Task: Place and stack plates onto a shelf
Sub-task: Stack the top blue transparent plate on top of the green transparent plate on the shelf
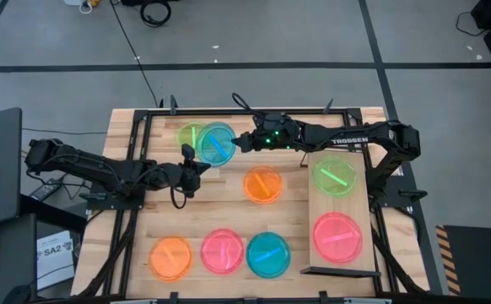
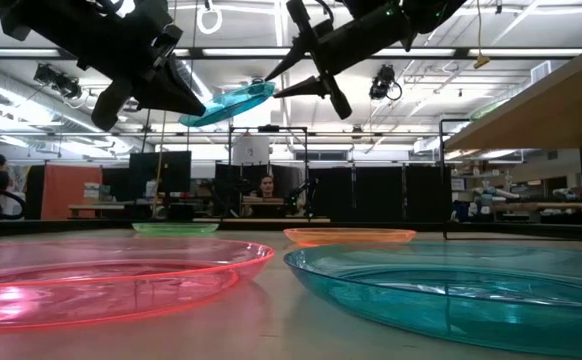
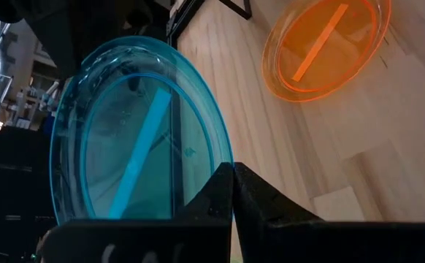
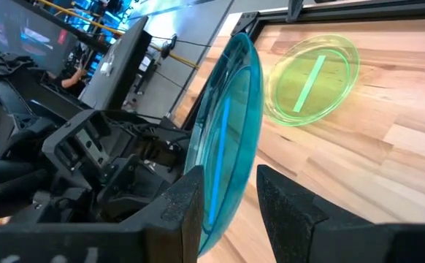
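Right wrist view. The right gripper (image 4: 231, 197) sits at the bottom centre of the frame, two dark fingers (image 4: 176, 208) standing apart. Between them runs the rim of a teal-blue plate (image 4: 227, 131), seen nearly edge-on, rising from the bottom centre toward the upper middle. The plate is tilted steeply, clear of the table. The left finger lies against the plate's rim; contact on the right finger cannot be told.

Left half of frame: the other arm (image 4: 88, 157), dark, just behind the plate.

Upper right: a green plate (image 4: 313, 80) lying flat on the wooden table (image 4: 388, 139), apart from the blue one.
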Robot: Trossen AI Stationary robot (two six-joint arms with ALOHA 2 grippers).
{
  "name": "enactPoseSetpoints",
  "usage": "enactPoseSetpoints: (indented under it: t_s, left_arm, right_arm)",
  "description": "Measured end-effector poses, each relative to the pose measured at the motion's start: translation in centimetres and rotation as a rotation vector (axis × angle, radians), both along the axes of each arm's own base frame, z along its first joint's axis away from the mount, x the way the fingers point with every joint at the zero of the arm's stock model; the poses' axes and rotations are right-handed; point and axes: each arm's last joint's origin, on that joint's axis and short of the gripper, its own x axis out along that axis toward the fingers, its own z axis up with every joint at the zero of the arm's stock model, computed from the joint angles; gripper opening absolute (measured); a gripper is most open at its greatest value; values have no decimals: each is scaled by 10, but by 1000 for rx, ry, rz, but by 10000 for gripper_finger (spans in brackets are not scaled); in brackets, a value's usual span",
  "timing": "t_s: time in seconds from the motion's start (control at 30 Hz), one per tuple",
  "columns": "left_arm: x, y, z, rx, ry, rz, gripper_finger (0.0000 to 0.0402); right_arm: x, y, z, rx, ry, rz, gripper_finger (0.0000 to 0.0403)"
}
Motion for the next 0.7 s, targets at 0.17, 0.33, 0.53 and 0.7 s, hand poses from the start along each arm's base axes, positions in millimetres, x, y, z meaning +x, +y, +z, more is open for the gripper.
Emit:
enactPoseSetpoints:
  t_s: [0.17, 0.33, 0.53, 0.7]
  left_arm:
    - [0, 0, 0, 2, 1, 0, 7]
    - [0, 0, 0, 2, 1, 0, 8]
    - [0, 0, 0, 3, 2, 2, 9]
    - [0, 0, 0, 0, 1, 4, 9]
  right_arm:
    - [-1, 0, -3, 7, 34, 0, 126]
    - [-2, 0, -4, 7, 45, 1, 103]
    - [-2, 0, -4, 1, 46, 4, 65]
    - [-2, 0, -4, 0, 46, 4, 39]
